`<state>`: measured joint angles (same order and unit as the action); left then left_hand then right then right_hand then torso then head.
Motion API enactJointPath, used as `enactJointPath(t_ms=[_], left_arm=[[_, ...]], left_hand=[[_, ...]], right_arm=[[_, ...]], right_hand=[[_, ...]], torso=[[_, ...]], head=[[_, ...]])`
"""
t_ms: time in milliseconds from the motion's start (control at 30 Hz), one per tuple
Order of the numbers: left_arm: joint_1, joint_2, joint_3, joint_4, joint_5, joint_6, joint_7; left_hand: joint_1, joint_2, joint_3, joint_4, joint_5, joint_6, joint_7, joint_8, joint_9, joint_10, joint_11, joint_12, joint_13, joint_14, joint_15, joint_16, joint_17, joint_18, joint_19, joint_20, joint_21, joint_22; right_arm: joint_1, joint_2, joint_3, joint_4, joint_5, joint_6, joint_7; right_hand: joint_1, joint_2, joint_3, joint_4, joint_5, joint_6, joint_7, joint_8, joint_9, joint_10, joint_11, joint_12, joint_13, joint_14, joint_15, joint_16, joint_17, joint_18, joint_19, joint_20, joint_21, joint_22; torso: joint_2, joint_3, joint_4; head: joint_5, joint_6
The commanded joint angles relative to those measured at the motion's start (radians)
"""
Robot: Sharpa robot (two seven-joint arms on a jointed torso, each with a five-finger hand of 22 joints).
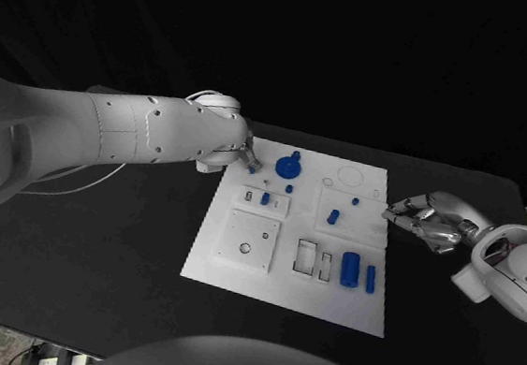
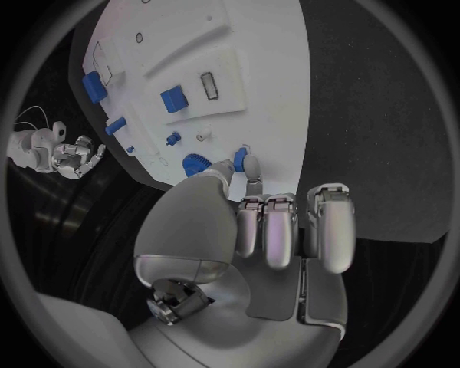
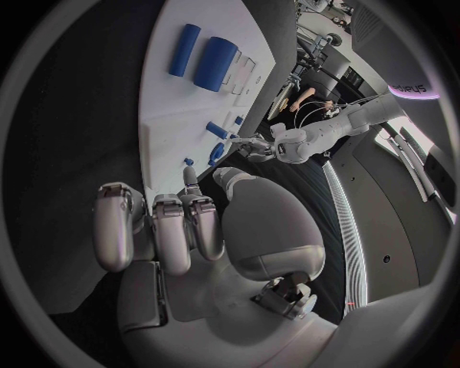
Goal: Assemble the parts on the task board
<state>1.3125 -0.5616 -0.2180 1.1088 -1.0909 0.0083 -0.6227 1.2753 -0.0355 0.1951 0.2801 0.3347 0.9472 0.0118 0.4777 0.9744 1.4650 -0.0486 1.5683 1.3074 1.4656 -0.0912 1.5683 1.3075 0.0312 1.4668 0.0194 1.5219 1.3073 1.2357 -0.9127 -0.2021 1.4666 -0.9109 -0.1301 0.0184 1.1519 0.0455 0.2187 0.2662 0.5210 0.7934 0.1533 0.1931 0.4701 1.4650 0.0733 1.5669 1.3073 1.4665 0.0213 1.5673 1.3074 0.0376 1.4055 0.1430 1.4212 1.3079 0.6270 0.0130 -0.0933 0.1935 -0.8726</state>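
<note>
Left hand [image 2: 251, 230] is over the far left corner of the task board [image 1: 229, 267], fingers curled down, with a small blue peg [image 2: 241, 161] pinched at its fingertips; in the head view that hand [image 1: 231, 151] sits just left of the blue round knob [image 1: 288, 164]. Whether the peg is already touching the board or held just clear of it cannot be told. Judged step: seating this peg near the knob. To do it well, keep the peg upright, lower straight, and release only once it stands firm; avoid brushing the knob just beside it. Further from the knob, toward the robot, other blue parts rest on the board: a short peg [image 1: 334, 216] mid-board, and a thick cylinder [image 1: 350, 269] with a slim bar [image 1: 371, 277] beside it near the near right corner. Right hand [image 1: 424, 220] hangs off the board's right edge, well apart from the knob, fingers curled loosely, holding nothing.
</note>
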Motion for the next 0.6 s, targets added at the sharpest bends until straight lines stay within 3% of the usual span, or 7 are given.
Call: enactJointPath(t_ms=[33,300,433,600], left_arm=[[-0.003,0.000,0.000,0.002,0.010,-0.012,0.012],[-0.004,-0.011,0.000,0.013,0.003,-0.041,0.011],[-0.004,-0.020,0.000,0.023,0.000,-0.050,0.012],[-0.001,-0.042,0.000,0.056,-0.009,-0.053,0.012]], left_hand=[[0.019,-0.006,0.027,0.000,0.008,0.011,0.000,-0.004,0.000,0.106,-0.003,0.002,0.263,0.105,-0.004,0.002,0.263,-0.012,0.058,-0.001,-0.004,0.211],[0.043,-0.036,0.120,-0.004,0.016,0.021,-0.004,-0.002,0.002,0.106,-0.008,0.002,0.263,0.105,-0.009,0.002,0.263,-0.013,0.060,-0.005,-0.003,0.213],[0.048,-0.062,0.178,-0.008,0.017,0.024,-0.004,0.001,0.006,0.106,-0.009,0.002,0.263,0.105,-0.010,0.002,0.263,-0.013,0.060,-0.006,-0.003,0.214],[0.043,-0.080,0.205,-0.007,0.013,0.025,-0.004,0.002,0.008,0.106,-0.009,0.002,0.263,0.105,-0.010,0.002,0.263,-0.012,0.059,-0.007,-0.005,0.213]], right_arm=[[0.000,0.001,0.000,0.000,-0.002,0.014,0.002],[-0.001,0.003,0.000,-0.002,-0.002,0.013,0.003],[-0.001,0.004,0.000,-0.004,-0.002,0.013,0.002],[-0.002,0.005,0.000,-0.007,-0.002,0.014,0.002]], right_hand=[[0.003,-0.004,0.008,-0.001,0.005,0.006,-0.001,-0.005,0.002,0.106,0.008,0.004,0.263,0.104,0.009,0.003,0.263,0.013,-0.007,-0.001,-0.004,0.196],[0.004,-0.004,0.011,-0.001,0.010,0.007,-0.001,-0.005,0.002,0.106,0.008,0.004,0.263,0.104,0.009,0.003,0.263,0.014,-0.009,-0.001,-0.007,0.195],[0.004,-0.004,0.011,-0.001,0.010,0.007,-0.001,-0.005,0.002,0.106,0.008,0.004,0.263,0.104,0.009,0.003,0.263,0.014,-0.009,-0.001,-0.007,0.195],[0.004,-0.004,0.012,-0.002,0.012,0.007,-0.001,-0.005,0.002,0.106,0.008,0.004,0.263,0.104,0.010,0.003,0.263,0.014,-0.010,-0.001,-0.008,0.195]], torso=[[0.000,0.0001,0.0010],[-0.002,0.0001,0.0014],[-0.001,0.0002,0.0006],[-0.003,0.0000,0.0011]], head=[[0.001,0.000],[0.003,0.000],[0.005,0.000],[0.007,0.000]])
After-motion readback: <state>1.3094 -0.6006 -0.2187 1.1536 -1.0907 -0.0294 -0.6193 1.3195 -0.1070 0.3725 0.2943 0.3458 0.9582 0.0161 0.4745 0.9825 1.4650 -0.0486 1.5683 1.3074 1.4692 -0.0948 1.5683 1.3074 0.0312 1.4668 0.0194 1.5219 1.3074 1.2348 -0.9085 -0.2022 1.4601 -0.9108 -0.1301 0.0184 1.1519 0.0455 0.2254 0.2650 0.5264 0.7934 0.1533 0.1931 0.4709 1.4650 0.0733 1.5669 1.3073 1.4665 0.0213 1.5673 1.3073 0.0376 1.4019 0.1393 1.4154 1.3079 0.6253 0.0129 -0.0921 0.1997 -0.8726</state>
